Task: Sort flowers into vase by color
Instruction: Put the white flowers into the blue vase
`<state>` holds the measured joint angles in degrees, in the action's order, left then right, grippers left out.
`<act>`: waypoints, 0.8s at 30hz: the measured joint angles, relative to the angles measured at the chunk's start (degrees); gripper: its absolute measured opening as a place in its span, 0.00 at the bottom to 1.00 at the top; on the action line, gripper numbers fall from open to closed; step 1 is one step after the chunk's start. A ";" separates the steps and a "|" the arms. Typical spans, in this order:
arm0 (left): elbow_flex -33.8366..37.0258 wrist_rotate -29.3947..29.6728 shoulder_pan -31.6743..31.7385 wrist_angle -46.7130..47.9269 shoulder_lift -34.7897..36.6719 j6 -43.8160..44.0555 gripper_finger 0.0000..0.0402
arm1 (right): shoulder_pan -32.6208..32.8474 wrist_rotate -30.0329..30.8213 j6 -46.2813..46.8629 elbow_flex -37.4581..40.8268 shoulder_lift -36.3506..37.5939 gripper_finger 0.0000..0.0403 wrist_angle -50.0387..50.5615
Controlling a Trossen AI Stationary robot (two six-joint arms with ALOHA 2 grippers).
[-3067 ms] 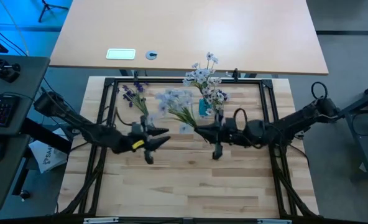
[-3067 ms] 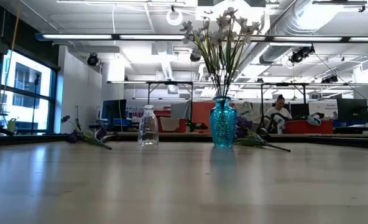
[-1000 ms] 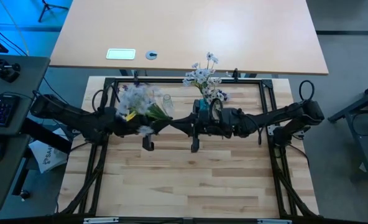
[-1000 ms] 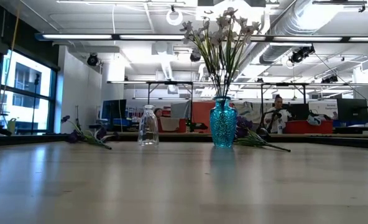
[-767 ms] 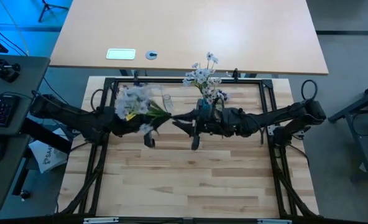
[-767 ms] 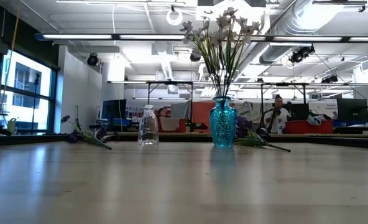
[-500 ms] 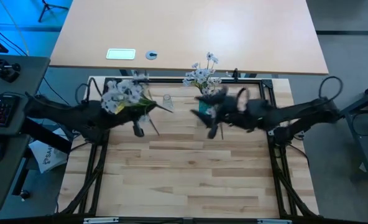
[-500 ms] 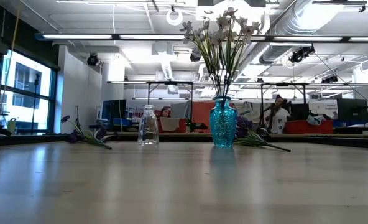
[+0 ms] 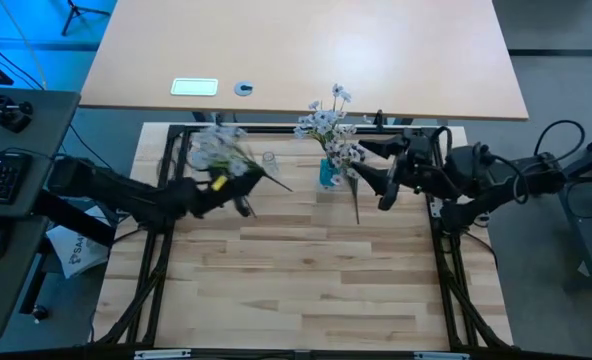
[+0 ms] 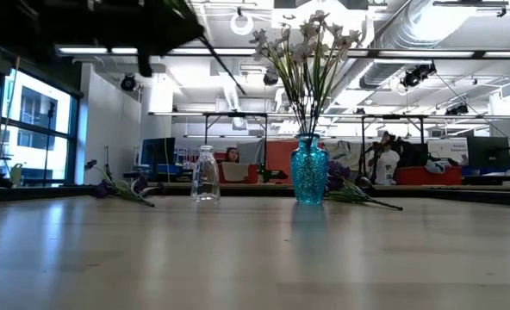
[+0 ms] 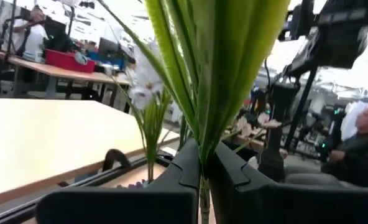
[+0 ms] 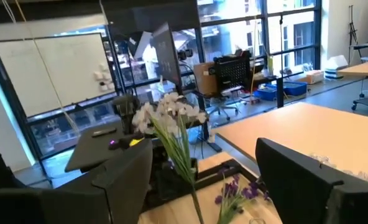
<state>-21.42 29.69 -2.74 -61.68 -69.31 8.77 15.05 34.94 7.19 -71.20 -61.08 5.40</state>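
Observation:
A blue vase (image 9: 328, 174) (image 10: 309, 170) stands at the table's far middle with white flowers (image 9: 322, 122) in it. A clear bottle (image 9: 269, 158) (image 10: 205, 174) stands to its left. My left gripper (image 9: 238, 190) (image 11: 202, 171) is shut on a white-blossomed sprig (image 9: 216, 150), high above the table near the bottle. My right gripper (image 9: 366, 165) (image 12: 202, 186) stands open just right of the vase, holding nothing. Purple flowers (image 10: 117, 189) lie on the table left of the bottle, and more purple flowers (image 10: 354, 191) lie right of the vase. My left gripper pinches the sprig's green stems and leaves (image 11: 201, 163) between its two fingers, below the blossoms. The sprig is lifted clear and tilted. Its blossoms (image 11: 148, 81) point toward the far left and its bare stem end (image 9: 284, 187) sticks out toward the vase.
A black frame rail (image 9: 276, 129) runs along the far edge behind the vase and bottle. Side rails (image 9: 438, 200) flank the work area. The near half of the wooden table (image 9: 296, 290) holds no objects. People sit in the room beyond the table.
My right gripper has opened, let go of the white sprig and drawn back toward the table's right and far edge, beside the vase. My left gripper, shut on the sprig, has carried it down and toward the far edge; the blossoms now point far left.

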 joint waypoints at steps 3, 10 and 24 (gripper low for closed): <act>-3.80 -6.14 3.43 -4.37 -8.69 0.15 0.00 | -0.02 0.01 -0.12 0.00 -0.87 0.70 -0.01; -11.02 -18.20 11.98 -17.95 -25.54 2.15 0.00 | 0.02 -0.02 2.11 0.00 -3.24 0.70 0.05; -22.05 -19.77 16.69 -20.85 -37.78 2.41 0.00 | 0.00 0.20 4.84 0.00 -3.54 0.70 -0.04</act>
<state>-43.47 9.93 13.94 -82.53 -107.09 11.19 15.05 35.14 12.03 -71.20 -64.62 5.36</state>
